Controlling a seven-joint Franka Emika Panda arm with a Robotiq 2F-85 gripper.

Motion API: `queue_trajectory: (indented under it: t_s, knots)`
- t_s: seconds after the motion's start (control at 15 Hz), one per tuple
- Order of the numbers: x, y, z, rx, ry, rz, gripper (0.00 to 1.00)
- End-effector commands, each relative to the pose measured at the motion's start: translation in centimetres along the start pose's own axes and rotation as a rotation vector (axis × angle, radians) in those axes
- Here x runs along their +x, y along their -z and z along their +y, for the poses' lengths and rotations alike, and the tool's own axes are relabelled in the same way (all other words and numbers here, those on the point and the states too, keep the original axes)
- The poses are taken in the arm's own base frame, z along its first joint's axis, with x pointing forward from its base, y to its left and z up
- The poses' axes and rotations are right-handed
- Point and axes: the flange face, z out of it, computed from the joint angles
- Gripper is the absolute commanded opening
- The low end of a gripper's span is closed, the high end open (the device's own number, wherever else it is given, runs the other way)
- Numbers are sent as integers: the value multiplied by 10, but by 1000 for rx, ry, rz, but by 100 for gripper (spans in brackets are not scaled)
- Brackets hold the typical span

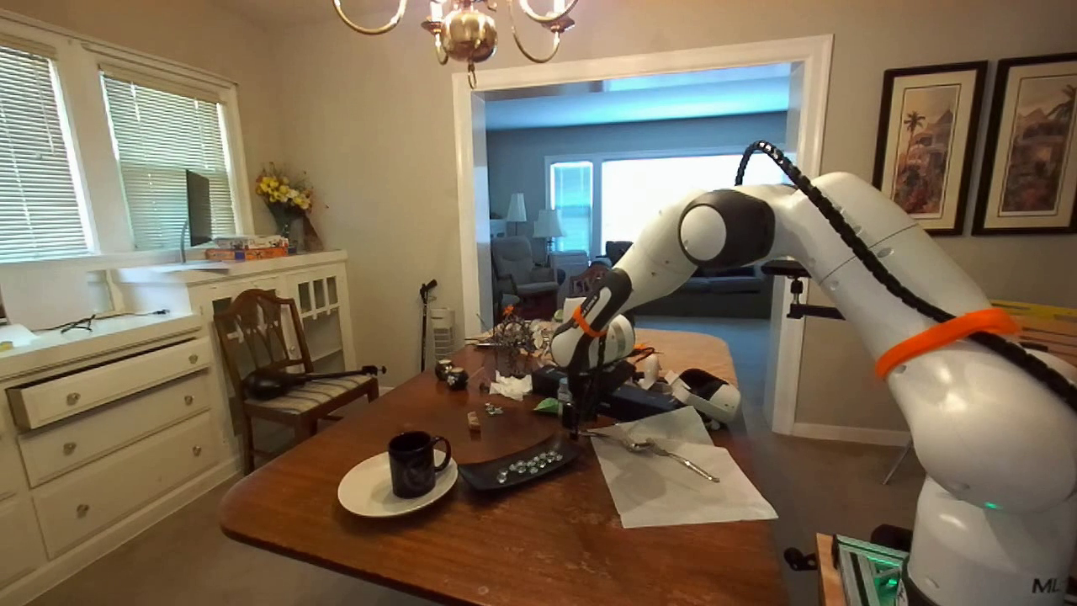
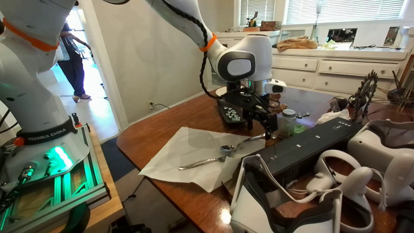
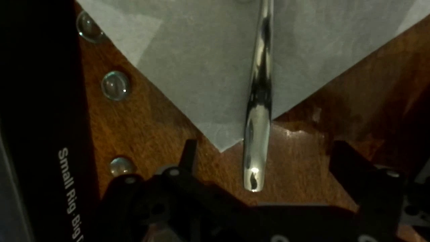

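My gripper (image 3: 265, 153) stands open, its dark fingers (image 3: 189, 154) wide apart. Between them in the wrist view runs the shiny handle of a metal spoon (image 3: 257, 144), with bare space on both sides. The spoon lies on white paper (image 2: 181, 149), its handle end reaching past the paper's corner over the brown table. In an exterior view the gripper (image 2: 258, 129) is low at that handle end; whether it touches the table cannot be told. A second metal utensil (image 2: 200, 162) lies on the paper, partly under or against the spoon. Clear glass gems (image 3: 115, 85) lie beside the paper.
A long black box (image 3: 40, 117) lies close by the gripper, with a lidded glass jar (image 2: 288, 124) near it. White headsets (image 2: 258, 207) crowd beyond the box. A black tray (image 1: 484, 477) holds several gems, next to a white plate (image 1: 362, 497) bearing a black mug (image 1: 412, 467).
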Motion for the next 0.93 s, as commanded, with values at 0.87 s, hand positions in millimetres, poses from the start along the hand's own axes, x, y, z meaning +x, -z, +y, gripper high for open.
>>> queue_trajectory:
  t_s: [0.87]
  knots:
    - [2,-11,36,75,84,106,94]
